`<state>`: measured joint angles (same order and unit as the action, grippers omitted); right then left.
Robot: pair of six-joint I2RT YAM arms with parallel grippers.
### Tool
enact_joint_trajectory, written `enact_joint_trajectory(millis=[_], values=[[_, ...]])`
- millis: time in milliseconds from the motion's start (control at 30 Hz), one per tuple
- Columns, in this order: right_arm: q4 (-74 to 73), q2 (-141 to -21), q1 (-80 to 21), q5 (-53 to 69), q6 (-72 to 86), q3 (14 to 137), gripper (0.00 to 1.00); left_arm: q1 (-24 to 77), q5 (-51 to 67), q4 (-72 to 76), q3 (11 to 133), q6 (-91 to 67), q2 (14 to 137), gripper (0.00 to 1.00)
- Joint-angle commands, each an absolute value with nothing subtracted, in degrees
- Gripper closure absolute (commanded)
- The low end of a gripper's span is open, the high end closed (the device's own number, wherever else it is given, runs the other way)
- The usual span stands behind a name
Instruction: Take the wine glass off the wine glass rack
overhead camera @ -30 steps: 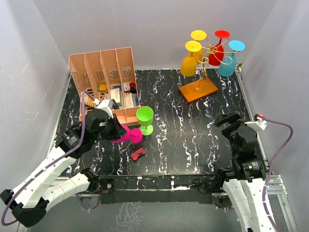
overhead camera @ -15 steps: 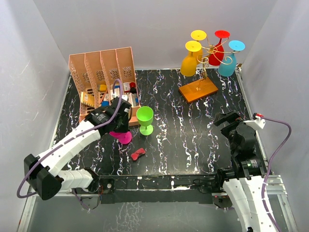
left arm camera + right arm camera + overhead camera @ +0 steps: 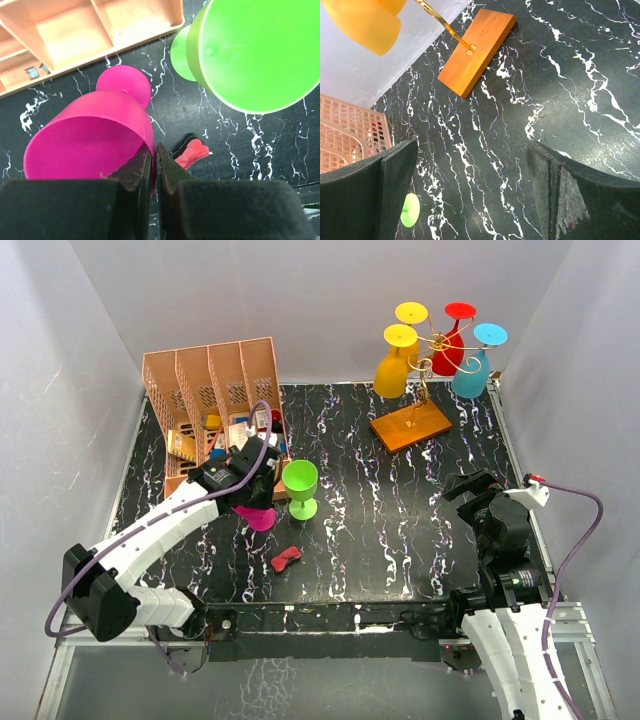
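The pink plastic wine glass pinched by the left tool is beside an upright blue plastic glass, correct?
No: the upright plastic glass beside the pink plastic wine glass in the left tool is green, not blue, as the left wrist view shows.

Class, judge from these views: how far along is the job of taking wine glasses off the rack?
Done: a green glass stands upright on the table. In hand: the left fingers are shut on a pink glass at its rim, beside the green one. Left: the blue glass and three others hang on the wine glass rack; the right fingers are open and empty.
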<state>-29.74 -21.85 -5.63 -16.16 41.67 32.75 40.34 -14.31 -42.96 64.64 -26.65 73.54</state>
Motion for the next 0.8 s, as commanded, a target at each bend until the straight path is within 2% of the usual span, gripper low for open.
enact_joint_trajectory(millis=[0,300,467,633,767], values=[[-26.72,-21.59,-5.82,-16.70,41.10,32.34,0.03,40.16,-14.80,-40.99,68.33,-24.56,74.41,1.00],[-26.75,-22.32,-5.72,-15.78,41.09,32.34,0.03,40.17,-13.10,-39.86,69.34,-25.37,77.21,0.98],[-26.76,-22.42,-5.79,-15.51,40.96,32.34,0.04,40.17,-14.70,-39.95,68.88,-25.27,75.60,0.83],[-26.77,-23.18,-5.80,-15.40,40.95,32.34,0.04,40.16,-12.94,-41.27,69.81,-25.68,73.03,0.72],[-26.95,-24.43,-5.80,-14.36,40.28,32.86,0.04,40.18,-10.90,-44.20,69.17,-26.18,67.32,0.57]])
